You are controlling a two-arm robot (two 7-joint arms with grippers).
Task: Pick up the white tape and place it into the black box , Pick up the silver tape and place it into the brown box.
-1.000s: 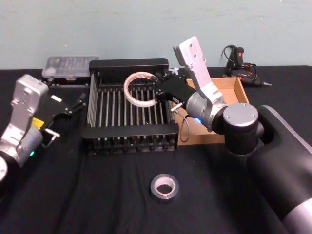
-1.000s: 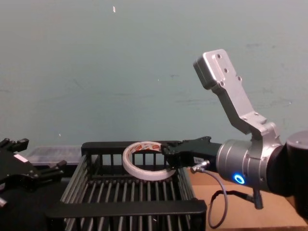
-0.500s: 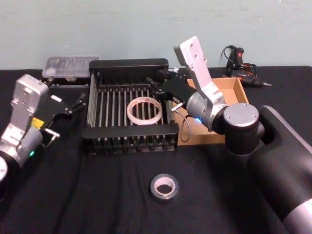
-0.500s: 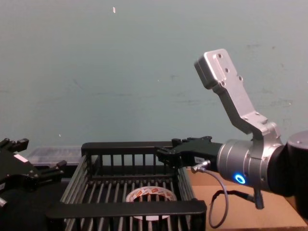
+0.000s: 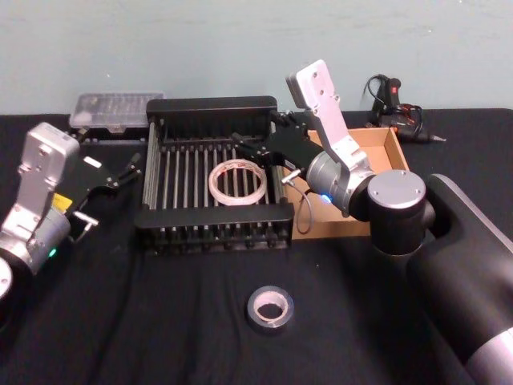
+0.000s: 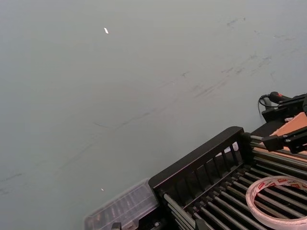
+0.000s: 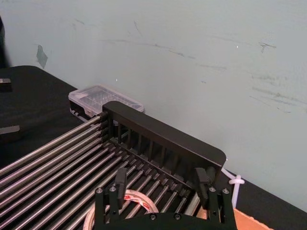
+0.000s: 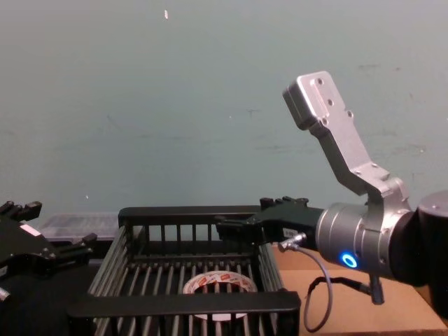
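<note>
The white tape (image 5: 237, 182) lies flat on the barred floor of the black box (image 5: 212, 215), its red-marked core showing in the chest view (image 8: 220, 283). My right gripper (image 5: 258, 132) hovers open over the box's right rear part, above the tape and apart from it. In the right wrist view its fingers (image 7: 120, 184) stand wide apart, with the tape (image 7: 139, 200) below. The silver tape (image 5: 270, 309) rests on the black cloth in front of the box. The brown box (image 5: 377, 144) sits right of the black box, partly hidden by my right arm. My left gripper (image 5: 120, 170) is parked open, left of the box.
A clear plastic case (image 5: 112, 108) sits left of the black box at the back. A black hand tool with a cable (image 5: 393, 100) lies at the back right, beyond the brown box. Bare black cloth surrounds the silver tape.
My right gripper has opened and let go of the white tape, which fell from above the black box onto its floor. The left arm has not moved.
</note>
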